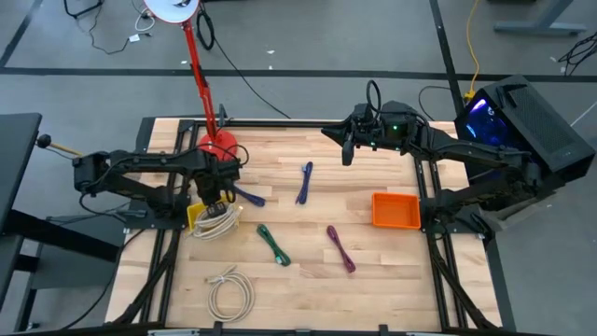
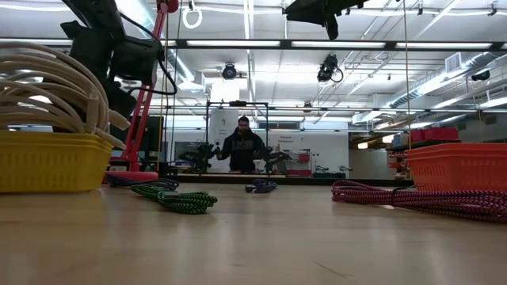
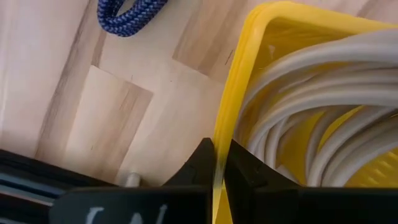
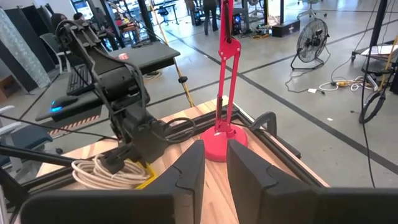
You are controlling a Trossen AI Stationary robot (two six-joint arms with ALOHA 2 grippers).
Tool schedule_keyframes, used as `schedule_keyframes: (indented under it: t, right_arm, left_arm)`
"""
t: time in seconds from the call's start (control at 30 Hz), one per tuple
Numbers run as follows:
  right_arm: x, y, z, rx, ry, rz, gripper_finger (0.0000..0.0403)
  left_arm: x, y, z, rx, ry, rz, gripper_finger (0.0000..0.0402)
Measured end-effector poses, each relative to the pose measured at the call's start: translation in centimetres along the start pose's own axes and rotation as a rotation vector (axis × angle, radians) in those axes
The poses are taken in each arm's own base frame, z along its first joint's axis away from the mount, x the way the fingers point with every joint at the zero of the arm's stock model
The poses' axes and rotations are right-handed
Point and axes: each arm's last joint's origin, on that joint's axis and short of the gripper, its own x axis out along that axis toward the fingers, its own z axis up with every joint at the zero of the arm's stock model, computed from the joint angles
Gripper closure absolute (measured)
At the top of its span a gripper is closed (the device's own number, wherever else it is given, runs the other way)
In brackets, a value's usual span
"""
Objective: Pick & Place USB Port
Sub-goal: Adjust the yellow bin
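Observation:
A yellow basket at the table's left holds a coil of white USB cable. My left gripper points down over the basket's far side and is shut on its wall. My right gripper hangs high over the far edge, fingers slightly apart, nothing between them. Loose on the wood lie blue, green and purple cables and another white coil. My left gripper pinches the yellow basket's thin wall at its rim, one finger inside the basket and one outside. The fingers come from above, pointing down. In the low view the basket stands level with its bottom on the table.
An orange bin stands at the right. A red lamp's base sits just beyond the left gripper. A second blue cable lies beside the basket. A person stands in the room behind.

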Motion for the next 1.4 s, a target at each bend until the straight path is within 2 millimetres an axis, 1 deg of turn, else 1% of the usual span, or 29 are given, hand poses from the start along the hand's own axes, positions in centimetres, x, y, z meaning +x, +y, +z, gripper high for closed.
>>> schedule_keyframes:
  t: [0.3,0.37,0.43,0.53,0.6,0.73,0.93,1.03,1.23,1.4]
  right_arm:
    - [0.0,-0.1,-0.3,0.0,0.027,-0.005,0.0332]
    - [0.0,-0.1,-0.3,-0.003,0.031,-0.006,0.0332]
    - [0.0,-0.1,-0.3,-0.01,0.029,-0.006,0.0332]
    - [0.0,-0.1,-0.3,-0.01,0.028,-0.005,0.0332]
    - [0.0,-0.1,-0.3,-0.01,0.029,-0.006,0.0332]
    - [0.0,0.0,-0.3,-0.01,0.028,-0.005,0.0332]
    - [0.0,-0.1,-0.3,-0.01,0.029,-0.006,0.0332]
    - [0.0,-0.1,-0.3,-0.009,0.03,-0.006,0.0332]
    - [0.0,-0.1,-0.3,-0.009,0.03,-0.006,0.0332]
    - [0.0,-0.1,-0.3,-0.008,0.031,-0.006,0.0332]
  left_arm:
    - [0.0,0.5,0.1,-0.022,0.003,-0.009,0.0384]
    - [0.0,0.4,0.1,-0.012,0.005,-0.029,0.0368]
    - [0.1,0.4,0.1,-0.004,-0.004,-0.042,0.0343]
    - [0.1,0.4,0.2,-0.006,-0.006,-0.035,0.0309]
    - [0.1,0.4,0.2,-0.006,-0.005,-0.033,0.0293]
    - [0.1,0.4,0.1,-0.007,-0.001,-0.035,0.0277]
    - [0.0,0.3,0.1,-0.006,0.007,-0.048,0.0272]
    - [-0.8,0.3,0.5,-0.002,-0.019,-0.044,0.0272]
    - [-3.3,0.2,1.8,0.02,-0.108,-0.015,0.0271]
    - [-4.8,0.3,1.9,0.031,-0.115,0.042,0.0271]
